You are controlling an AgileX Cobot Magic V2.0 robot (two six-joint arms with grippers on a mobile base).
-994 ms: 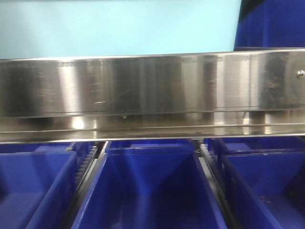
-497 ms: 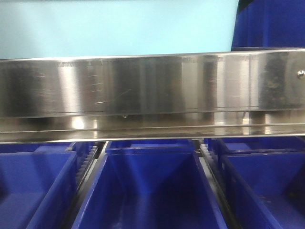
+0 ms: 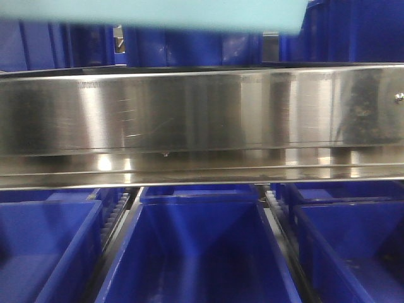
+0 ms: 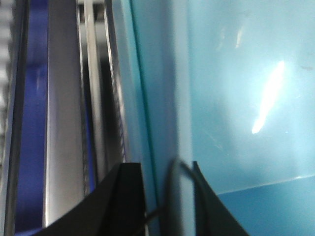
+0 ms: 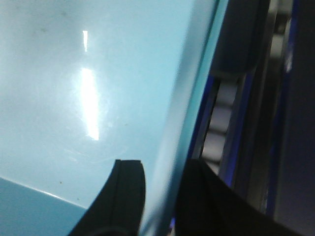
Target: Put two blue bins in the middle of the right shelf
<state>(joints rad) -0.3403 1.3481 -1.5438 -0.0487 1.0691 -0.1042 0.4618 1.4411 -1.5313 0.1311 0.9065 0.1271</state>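
**Bin held above rail, carry step in hand**

The pale blue bin (image 3: 158, 12) hangs above the steel shelf rail (image 3: 202, 113), with only its underside showing at the top edge of the front view. It is clear of the rail, not resting on it. Cannot tell if a second bin is nested inside.

Judged step: lift and carry, placement on the right shelf's middle level not yet done. The next move calls for a level, synchronised two-arm transfer that keeps the bottom from catching the rail.

Left gripper (image 4: 162, 182) straddles one side wall, pinching it. Right gripper (image 5: 160, 177) does the same on the opposite wall. Both wrists sit close along the wall.

Dark blue crates (image 3: 196, 252) sit below the rail, and more stand behind it.
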